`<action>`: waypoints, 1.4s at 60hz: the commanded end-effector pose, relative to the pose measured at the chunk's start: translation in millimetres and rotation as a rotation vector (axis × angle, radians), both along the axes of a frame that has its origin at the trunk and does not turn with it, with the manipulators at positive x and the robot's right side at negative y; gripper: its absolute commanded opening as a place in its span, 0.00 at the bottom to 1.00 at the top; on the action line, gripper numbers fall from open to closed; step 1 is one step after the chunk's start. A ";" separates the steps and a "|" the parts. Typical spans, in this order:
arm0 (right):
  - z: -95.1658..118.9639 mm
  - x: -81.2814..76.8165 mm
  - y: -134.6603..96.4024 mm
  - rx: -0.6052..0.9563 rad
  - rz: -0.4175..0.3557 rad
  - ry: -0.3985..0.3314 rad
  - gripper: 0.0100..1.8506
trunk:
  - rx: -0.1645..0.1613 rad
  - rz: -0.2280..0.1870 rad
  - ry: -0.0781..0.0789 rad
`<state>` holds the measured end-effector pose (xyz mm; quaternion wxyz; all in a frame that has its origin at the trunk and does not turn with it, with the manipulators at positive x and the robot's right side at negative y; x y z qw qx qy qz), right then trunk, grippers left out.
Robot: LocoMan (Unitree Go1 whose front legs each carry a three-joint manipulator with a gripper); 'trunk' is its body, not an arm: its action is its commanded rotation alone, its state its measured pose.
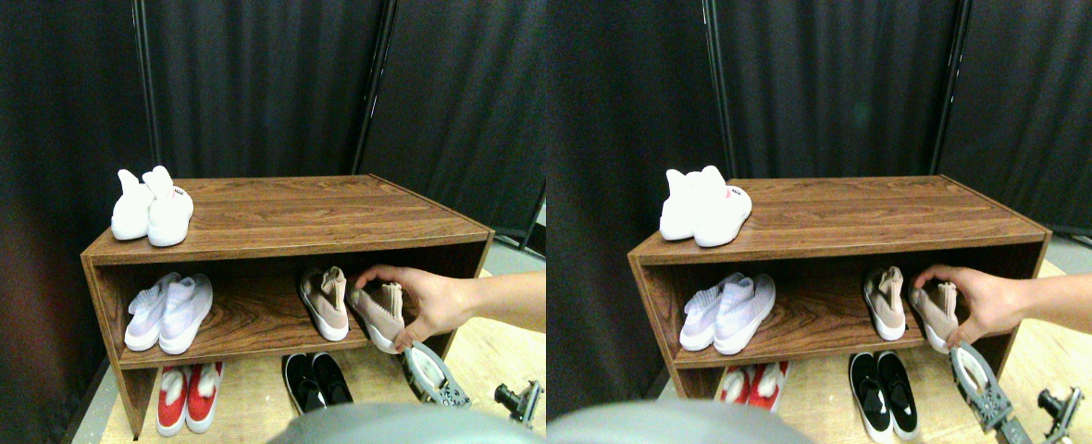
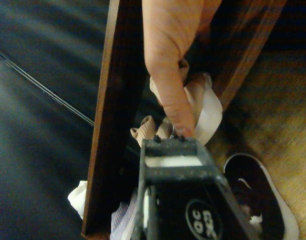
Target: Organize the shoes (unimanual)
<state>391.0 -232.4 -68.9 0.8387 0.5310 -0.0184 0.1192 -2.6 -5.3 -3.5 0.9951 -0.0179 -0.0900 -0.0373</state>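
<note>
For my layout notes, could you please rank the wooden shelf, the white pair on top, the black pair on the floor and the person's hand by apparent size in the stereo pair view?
1. wooden shelf, by far the largest.
2. person's hand.
3. white pair.
4. black pair; the black pair's front is cut off by the blur.
</note>
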 end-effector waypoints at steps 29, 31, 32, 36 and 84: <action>10.9 0.6 -2.9 -0.035 0.003 -0.066 0.03 | -0.020 -0.005 0.030; 11.4 0.1 -2.7 -0.035 0.003 -0.064 0.03 | -0.020 -0.005 0.030; 12.0 -0.5 -2.3 -0.038 0.002 -0.066 0.03 | -0.020 -0.005 0.030; 12.7 -1.5 -1.7 -0.051 0.003 -0.081 0.03 | -0.020 -0.005 0.030; 25.8 -18.2 -5.9 0.038 -0.071 -0.038 0.32 | 0.000 -0.033 0.012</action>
